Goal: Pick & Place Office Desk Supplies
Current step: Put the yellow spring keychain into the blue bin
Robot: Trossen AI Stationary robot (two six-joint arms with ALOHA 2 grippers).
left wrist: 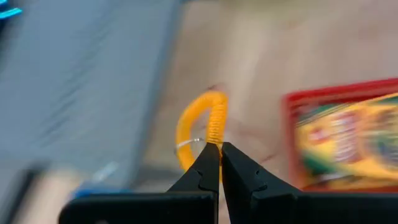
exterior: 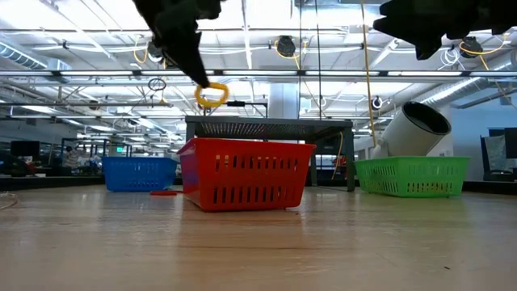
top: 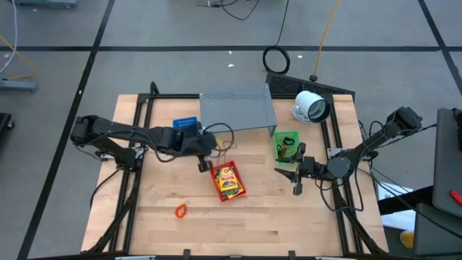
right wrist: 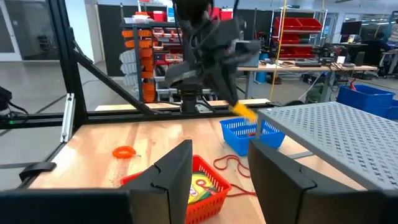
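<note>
A: Okay, quick pass. Left claw [left wrist: 219, 152] is pinched closed on a yellow rubber-band loop [left wrist: 202, 127], held up in the air near the middle of the desk [top: 253, 224], just beside the red basket [top: 227, 181].

B: Agreed. In the low view the loop dangles from the fingertips, clear of the desk, above the basket. Right claw?

A: Right claw [top: 295, 175] hovers toward the right edge of the desk, jaws apart, nothing in them, just beside the green basket [top: 286, 146]. Waiting.

B: What else is left?

A: An orange loop [top: 180, 210] lies flat on the desk toward the front left. The red basket holds yellow packets [top: 229, 182]. Blue basket [top: 186, 124] sits near the back left, next to the grey shelf [top: 237, 108].

B: Handling?

A: Loop looks very light and springy; likely to hold its open shape rather than sag. Grip is on one strand of the ring, which seems right. Being rubbery, it may cling to a finger on release.
</note>
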